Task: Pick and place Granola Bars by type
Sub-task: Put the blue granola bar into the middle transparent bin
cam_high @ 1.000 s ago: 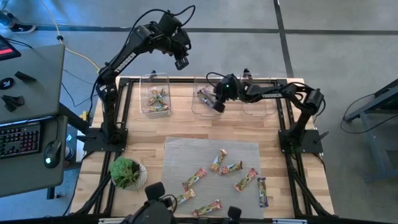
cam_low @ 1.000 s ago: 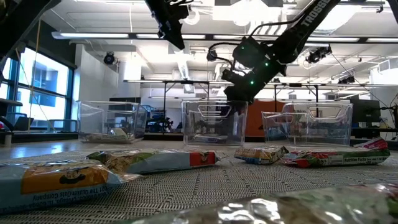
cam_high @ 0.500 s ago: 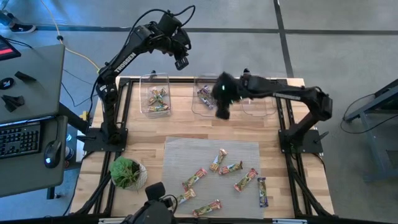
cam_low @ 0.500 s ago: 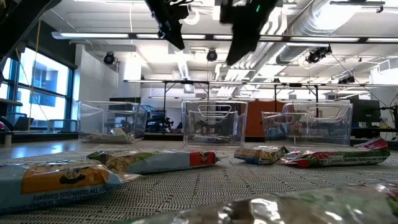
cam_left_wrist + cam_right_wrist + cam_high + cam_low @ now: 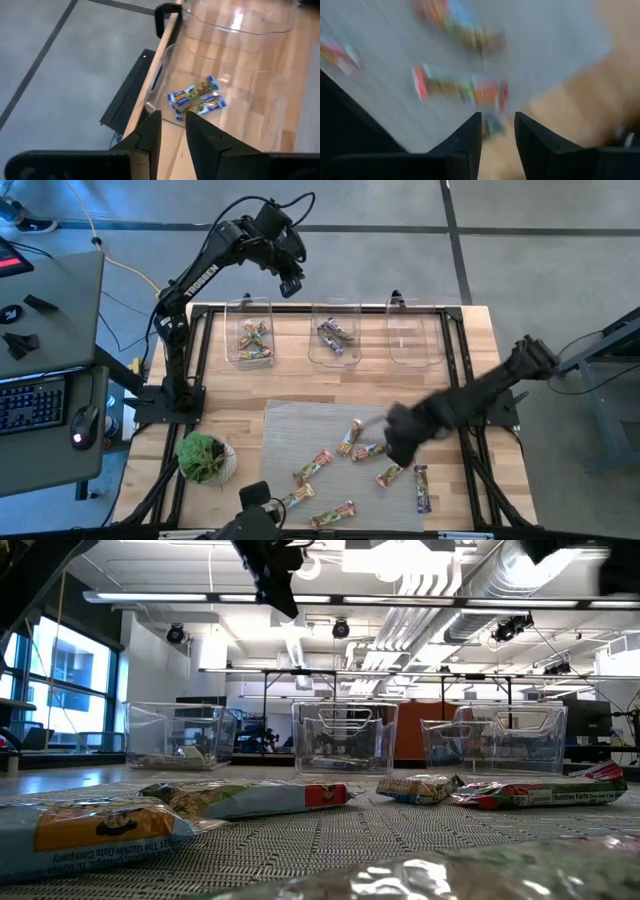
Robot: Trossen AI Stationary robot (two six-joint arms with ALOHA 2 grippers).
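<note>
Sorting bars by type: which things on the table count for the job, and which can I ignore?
Job:
loose granola bars on the grey mat
sorted bars in the left bin
middle bin
right bin
right tool

Ignore:
plant
keyboard
mouse

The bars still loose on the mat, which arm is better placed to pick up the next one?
Right. Its pincer hangs over the mat beside the loose bars, while the left pincer sits up behind the bins.
</note>
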